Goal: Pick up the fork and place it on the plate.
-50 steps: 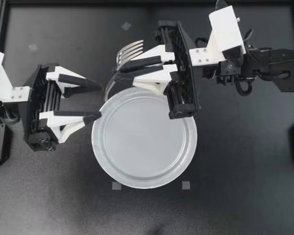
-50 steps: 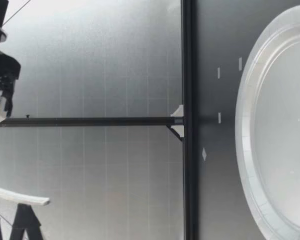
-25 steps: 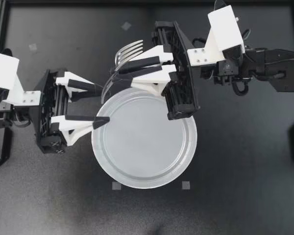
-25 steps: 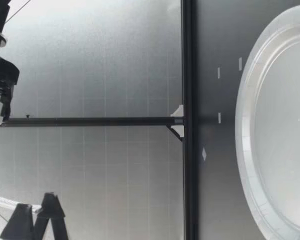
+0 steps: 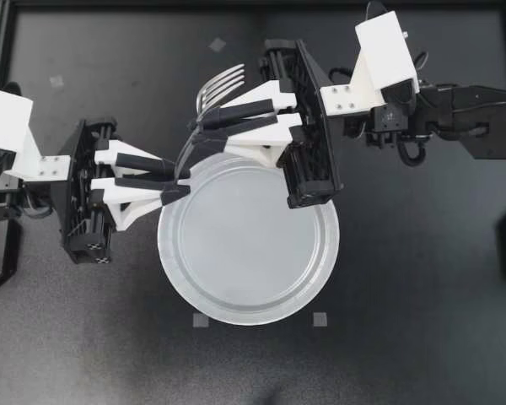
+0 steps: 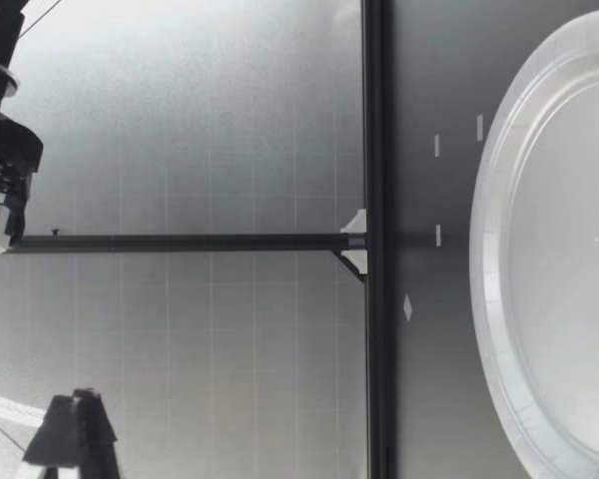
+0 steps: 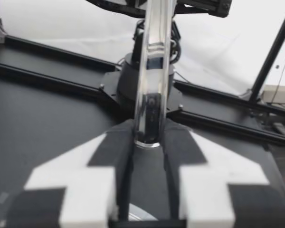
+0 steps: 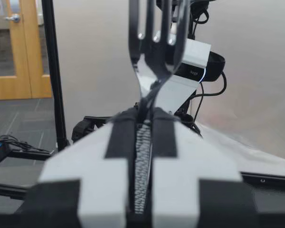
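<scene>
**Fork pinched at both ends above the plate's rim**

The dark table carries one white plate, round and shallow. In the low view its bare face holds nothing.

Both arms meet over the plate's far-left rim. The right gripper has its fingers pressed together on the neck of the fork, just behind the tines. The left gripper pinches the tail of the handle.

The wrist views agree. The polished handle rises from between the left pads. The tines stand beyond the right pads, which close on the narrow neck.

The fork is in the air, tines pointing away from the plate. Its handle end appears to sit over the rim, though height is hard to judge from above.

It looks like metal, so it is likely stiff, light and slick. The flat handle should give a surer hold than the thin neck, where it could swivel. With two grips on one rigid piece, one probably has to let go before the fork is lowered.
</scene>
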Robot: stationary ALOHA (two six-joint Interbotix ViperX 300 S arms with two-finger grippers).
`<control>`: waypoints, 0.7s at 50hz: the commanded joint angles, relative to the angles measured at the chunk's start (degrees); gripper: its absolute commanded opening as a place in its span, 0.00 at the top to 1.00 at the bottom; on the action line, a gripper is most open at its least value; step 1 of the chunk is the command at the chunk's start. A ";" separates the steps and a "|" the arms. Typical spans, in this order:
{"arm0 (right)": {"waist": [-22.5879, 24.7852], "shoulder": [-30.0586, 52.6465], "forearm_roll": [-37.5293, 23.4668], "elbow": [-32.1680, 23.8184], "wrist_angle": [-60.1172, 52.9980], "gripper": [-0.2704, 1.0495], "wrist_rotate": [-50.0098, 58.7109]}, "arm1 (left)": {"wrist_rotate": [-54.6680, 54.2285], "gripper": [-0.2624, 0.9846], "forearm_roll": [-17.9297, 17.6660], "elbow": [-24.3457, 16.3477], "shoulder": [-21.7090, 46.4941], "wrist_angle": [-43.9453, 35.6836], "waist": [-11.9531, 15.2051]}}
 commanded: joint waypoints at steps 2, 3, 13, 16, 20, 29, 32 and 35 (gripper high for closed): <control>-0.35 -0.18 0.26 -1.05 -0.35 0.76 -0.26 | -0.09 0.78 0.00 -1.14 -0.70 -0.26 -0.18; -0.35 -0.09 0.26 -1.05 -0.35 0.75 -0.35 | -0.09 0.78 0.09 -1.23 -0.70 -0.35 -0.18; -0.35 0.79 0.26 -0.79 -0.62 0.65 -0.26 | -0.09 0.78 0.09 -0.97 -1.23 -0.09 -0.18; -0.35 0.62 0.18 -0.44 -1.32 0.56 -0.26 | -0.09 0.78 0.09 -0.79 -1.67 0.18 -0.26; -0.35 0.26 0.35 0.00 -1.76 0.40 -0.09 | 0.00 0.78 0.09 -0.62 -2.90 1.41 -0.18; -0.35 -1.23 0.62 1.85 -1.76 0.21 -0.35 | 0.70 0.78 0.09 -0.44 -10.11 9.58 -0.18; -0.44 -2.02 0.70 2.99 -1.49 0.22 -0.26 | 0.97 0.78 0.09 -0.53 -13.62 14.59 -0.18; -0.44 -2.81 0.97 4.48 -0.88 0.22 -0.09 | 1.05 0.78 0.09 -0.62 -18.19 22.06 -0.18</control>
